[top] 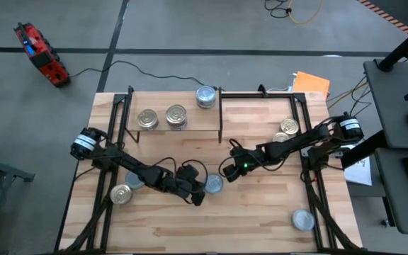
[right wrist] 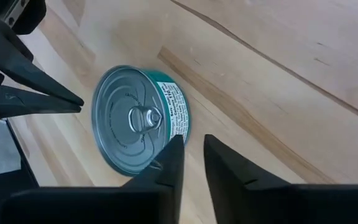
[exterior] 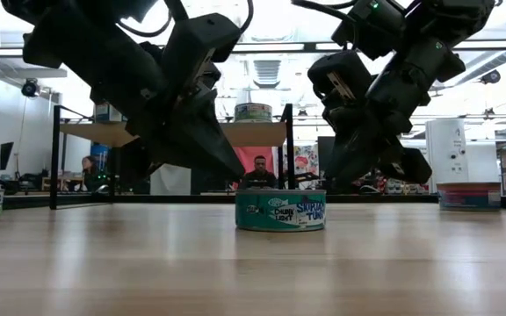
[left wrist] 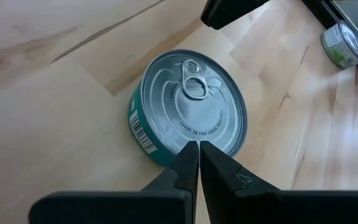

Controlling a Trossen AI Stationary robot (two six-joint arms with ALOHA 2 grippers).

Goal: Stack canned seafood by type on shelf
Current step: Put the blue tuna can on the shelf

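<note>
Three round tins sit on the raised light-wood shelf point(top: 179, 127) at the tabletop's far edge, several still scattered — both grippers flank the teal, silver-lidded tuna tin point(top: 213, 184) mid-table, left gripper point(top: 198, 198) pressed together, right gripper point(top: 227, 172) slightly parted, neither holding it.

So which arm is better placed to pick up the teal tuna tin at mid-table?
Right, probably. The right tool is slightly parted beside the teal tuna tin, while the left tool is shut, its tips over the tin's lid.
</note>
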